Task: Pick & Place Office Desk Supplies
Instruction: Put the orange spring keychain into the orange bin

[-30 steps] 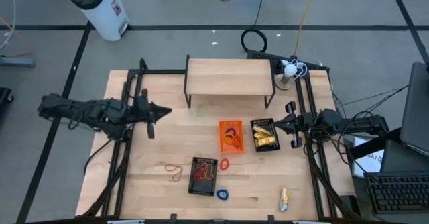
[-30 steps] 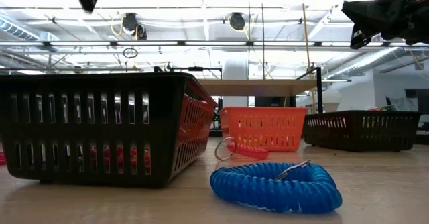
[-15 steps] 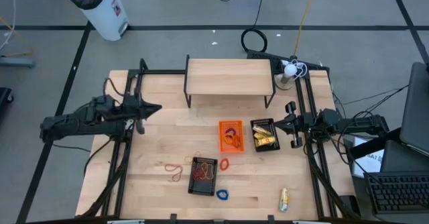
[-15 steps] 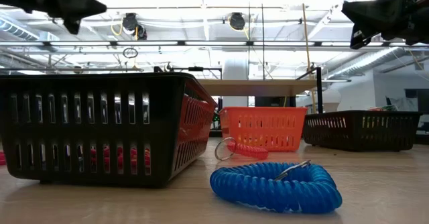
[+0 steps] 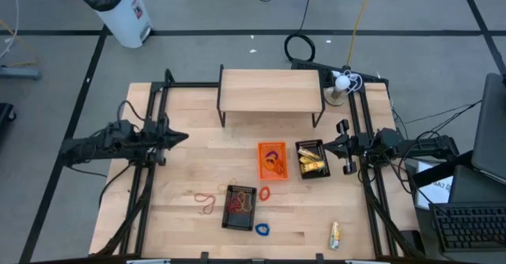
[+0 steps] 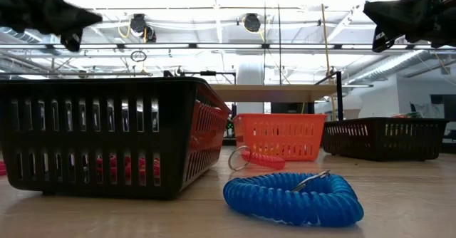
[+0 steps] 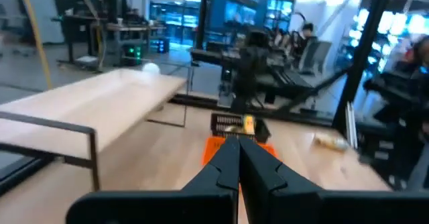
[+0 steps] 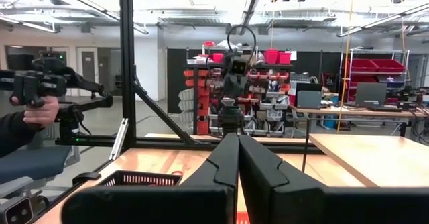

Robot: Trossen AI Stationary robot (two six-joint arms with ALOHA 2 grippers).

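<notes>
Baskets sit in the middle of the table (image 5: 190,161) because they are where the loose supplies get sorted: a black basket (image 5: 239,207) near the front already holds red bands, an orange basket (image 5: 272,160) holds looped bands, and a second black basket (image 5: 312,159) just beside it holds yellow packets. Both arms hang back at the table's sides, the right one probably parked, the left one still moving. The left gripper (image 5: 179,137) has its fingers pressed together on nothing, pointing inward over bare wood; the right gripper (image 5: 345,147), likewise closed and empty, waits just beside the packet basket. Several supplies lie outside any basket (so the sorting looks unfinished): a brown and red rubber band (image 5: 205,201) left of the front basket, a red ring (image 5: 264,194) and a blue coil ring (image 5: 262,229) at its right, and one yellow packet (image 5: 335,234) alone near the front right corner.
</notes>
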